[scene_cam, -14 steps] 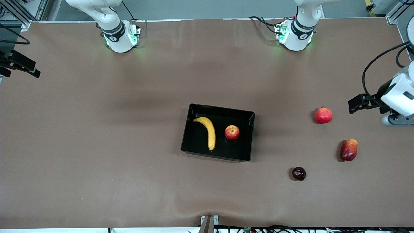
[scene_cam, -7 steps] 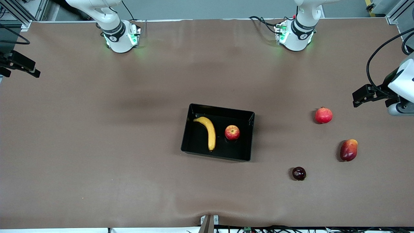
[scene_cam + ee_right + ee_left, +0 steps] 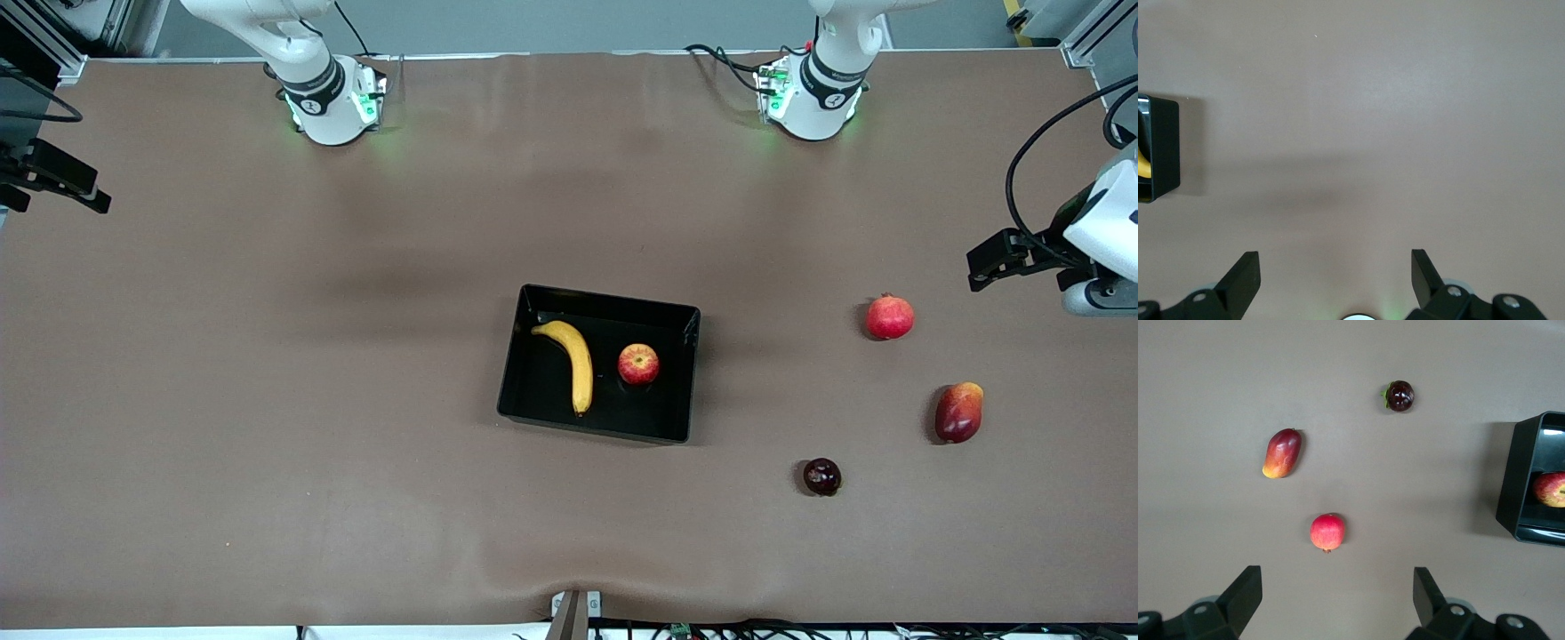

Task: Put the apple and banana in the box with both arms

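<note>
The black box lies mid-table. The yellow banana and the red-yellow apple lie side by side in it, the apple toward the left arm's end. My left gripper hangs open and empty in the air at the left arm's end of the table, over the cloth by the pomegranate. In the left wrist view it is open, with the box and apple at the edge. My right gripper is open and empty, high over bare cloth at the right arm's end of the table, with the box at the edge.
A red pomegranate, a red-yellow mango and a dark maroon fruit lie on the brown cloth toward the left arm's end. My right gripper juts in at the right arm's end.
The left gripper has drawn back toward the left arm's end of the table, away from the pomegranate, then nearly stopped. The box and fruits have not moved.
</note>
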You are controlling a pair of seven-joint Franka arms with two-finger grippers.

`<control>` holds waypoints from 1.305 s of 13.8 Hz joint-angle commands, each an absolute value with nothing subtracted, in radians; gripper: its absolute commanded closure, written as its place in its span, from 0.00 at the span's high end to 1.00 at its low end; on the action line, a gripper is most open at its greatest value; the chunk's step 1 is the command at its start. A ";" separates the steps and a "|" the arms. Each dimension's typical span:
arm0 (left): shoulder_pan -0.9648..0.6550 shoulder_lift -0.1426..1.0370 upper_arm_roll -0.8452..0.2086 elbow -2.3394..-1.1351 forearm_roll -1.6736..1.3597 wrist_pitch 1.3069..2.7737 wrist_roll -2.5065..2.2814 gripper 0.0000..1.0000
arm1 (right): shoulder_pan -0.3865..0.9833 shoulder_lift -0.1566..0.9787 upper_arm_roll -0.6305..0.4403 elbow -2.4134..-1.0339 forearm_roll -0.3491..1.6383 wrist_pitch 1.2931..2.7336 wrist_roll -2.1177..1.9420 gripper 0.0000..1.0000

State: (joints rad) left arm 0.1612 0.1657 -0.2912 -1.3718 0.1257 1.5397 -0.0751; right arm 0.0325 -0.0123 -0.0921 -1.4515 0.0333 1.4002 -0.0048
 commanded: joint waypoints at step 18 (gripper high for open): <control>0.032 -0.055 -0.124 -1.545 0.034 1.476 -0.046 1.00 | 0.028 -0.009 -0.091 -1.439 0.026 1.394 -0.002 1.00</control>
State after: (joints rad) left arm 0.0343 -0.0567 -0.1215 -1.5657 0.0490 1.5015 -0.0528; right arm 0.0325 -0.0123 -0.0928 -1.4513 0.0333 1.4002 -0.0048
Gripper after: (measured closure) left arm 0.000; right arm 0.000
